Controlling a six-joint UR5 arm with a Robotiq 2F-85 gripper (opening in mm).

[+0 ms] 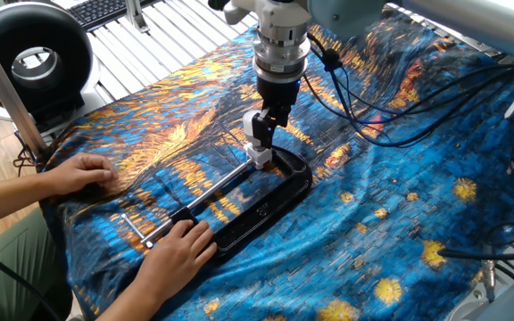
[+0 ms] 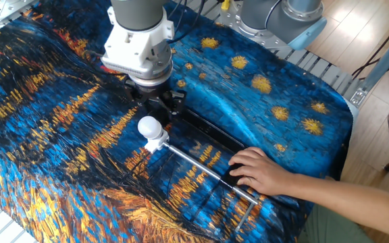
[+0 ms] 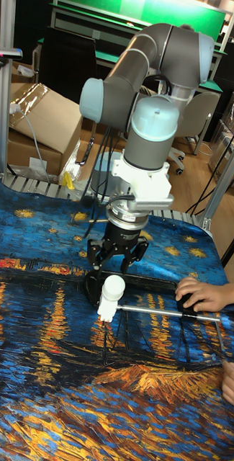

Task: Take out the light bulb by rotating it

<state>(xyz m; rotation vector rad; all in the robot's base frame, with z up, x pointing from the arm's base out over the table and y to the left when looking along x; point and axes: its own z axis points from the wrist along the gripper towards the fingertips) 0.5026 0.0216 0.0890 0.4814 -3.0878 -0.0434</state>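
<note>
The light bulb (image 2: 150, 126) is small, white and frosted. It leans a little on its short white socket (image 2: 156, 143) at the end of a metal rod (image 2: 201, 165). The rod runs from a black base (image 1: 270, 201) that lies on the blue and orange cloth. In the tall fixed view the bulb (image 3: 113, 288) sits just below and in front of my gripper (image 3: 119, 258). The gripper's black fingers are spread apart and open. My gripper (image 2: 157, 102) stands right behind the bulb; I cannot tell if a finger touches it. From the opposite side, the bulb (image 1: 253, 127) shows beside my gripper (image 1: 270, 120).
A person's hand (image 2: 262, 172) presses on the near end of the black base, and the other hand (image 1: 83, 169) rests on the cloth. Cables (image 1: 391, 107) trail behind the arm. A black ring-shaped device (image 1: 34, 53) stands at the table corner, and my own arm's base (image 2: 282, 20) stands beyond the cloth.
</note>
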